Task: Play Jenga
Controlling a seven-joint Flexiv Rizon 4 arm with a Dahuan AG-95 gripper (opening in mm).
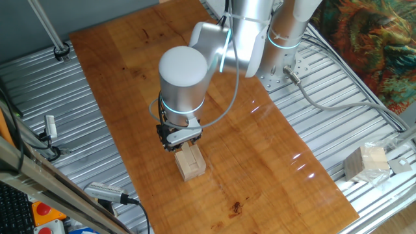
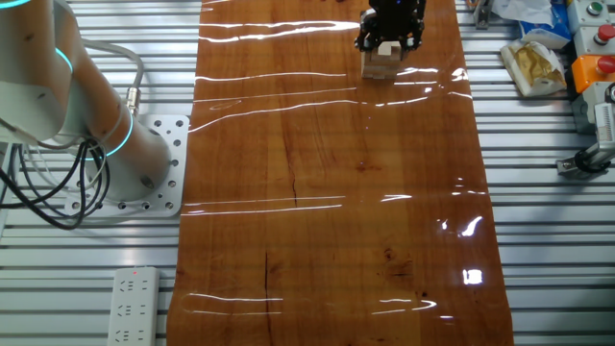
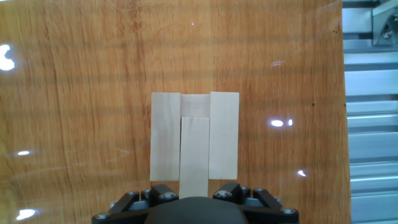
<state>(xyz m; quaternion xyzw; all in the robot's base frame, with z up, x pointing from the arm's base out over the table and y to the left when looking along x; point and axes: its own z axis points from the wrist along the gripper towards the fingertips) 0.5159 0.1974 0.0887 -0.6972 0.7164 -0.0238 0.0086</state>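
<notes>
The Jenga stack [image 1: 191, 164] is a small pile of pale wooden blocks on the wooden board [image 1: 247, 162]. It also shows in the other fixed view [image 2: 379, 61], at the far end of the board. In the hand view I look straight down on its top layer [image 3: 165, 137]. The middle block [image 3: 194, 149] sits level with its two neighbours and is slid out toward the hand. My gripper [image 3: 194, 194] is right over the stack [image 1: 180, 142] [image 2: 388, 38]. Its jaws stand on either side of the middle block's near end. The fingertips are hidden.
A pale block cube in clear plastic [image 1: 366, 162] lies off the board on the slatted metal table at the right. A power strip [image 2: 132, 306] lies beside the board, near the arm's base plate [image 2: 154, 163]. A yellow bag [image 2: 538, 65] and boxes lie near the stack's end.
</notes>
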